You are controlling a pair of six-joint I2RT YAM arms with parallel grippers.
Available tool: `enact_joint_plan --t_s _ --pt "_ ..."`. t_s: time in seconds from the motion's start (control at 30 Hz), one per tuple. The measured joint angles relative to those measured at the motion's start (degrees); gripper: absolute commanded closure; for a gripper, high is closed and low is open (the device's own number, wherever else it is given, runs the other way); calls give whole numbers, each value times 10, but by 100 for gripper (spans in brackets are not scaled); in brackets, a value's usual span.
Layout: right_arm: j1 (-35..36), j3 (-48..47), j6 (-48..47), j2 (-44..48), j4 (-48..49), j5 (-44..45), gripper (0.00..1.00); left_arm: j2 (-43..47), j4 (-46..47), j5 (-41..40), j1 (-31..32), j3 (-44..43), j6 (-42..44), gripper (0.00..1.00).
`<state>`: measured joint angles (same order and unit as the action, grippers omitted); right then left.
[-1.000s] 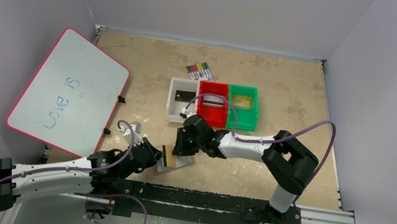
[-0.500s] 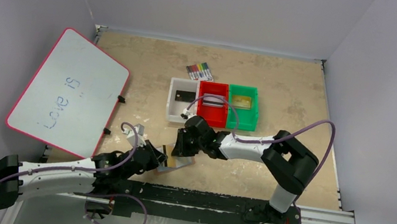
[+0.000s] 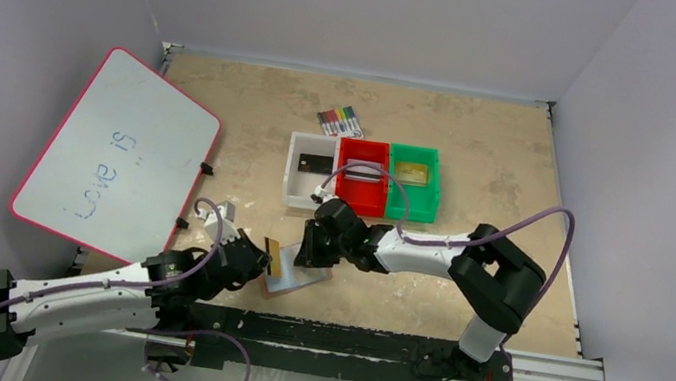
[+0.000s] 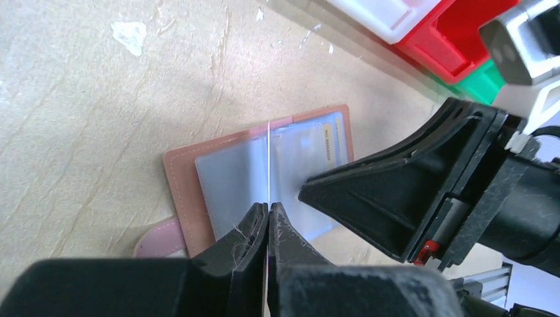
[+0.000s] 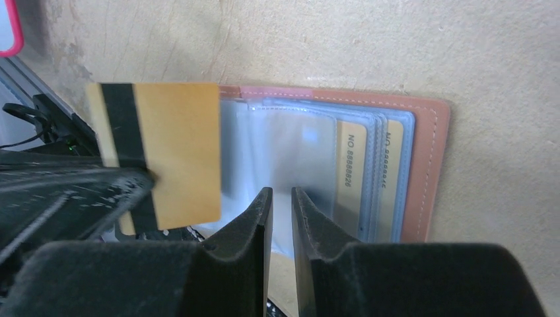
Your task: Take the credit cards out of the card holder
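Here, the left gripper is clamped tight on the striped gold card, pinching it by its striped side edge and holding it upright on edge just above the card holder. The whole card shows in the right wrist view, dark stripe down one side, out of the pockets. The tan-brown holder lies open and flat on the table near its front edge, between the two arms, with the clear pockets facing up. At least two more gold cards, the pocketed cards, sit in the sleeves of its far half, with printed numbers showing through the plastic. The right gripper points down at the clear sleeves near the holder's middle, its jaws a narrow gap apart with nothing seen between them.

Farther back, three small bins stand touching in a row. The white bin holds a black card, the red bin a silver-grey card, and the green bin a second gold card. A pack of coloured markers lies just behind the bins. A red-rimmed whiteboard reading "Love is" lies at the table's left side.
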<state>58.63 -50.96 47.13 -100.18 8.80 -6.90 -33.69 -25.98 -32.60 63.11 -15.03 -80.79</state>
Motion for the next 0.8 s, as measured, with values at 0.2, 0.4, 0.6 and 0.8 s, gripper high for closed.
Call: enact_joint_plan --t_s 0.2,0.4,0.6,0.8 --pt "1 8 -4 34 -33 20 72 19 -34 -17 0 -35 27 100" --pt "1 8 2 146 -85 112 48 42 -25 -22 0 -60 66 100" --pt "0 55 -2 282 -69 204 27 53 32 -9 0 -62 114 100" --pt "-24 139 -17 342 -40 189 24 66 121 20 0 -59 162 100"
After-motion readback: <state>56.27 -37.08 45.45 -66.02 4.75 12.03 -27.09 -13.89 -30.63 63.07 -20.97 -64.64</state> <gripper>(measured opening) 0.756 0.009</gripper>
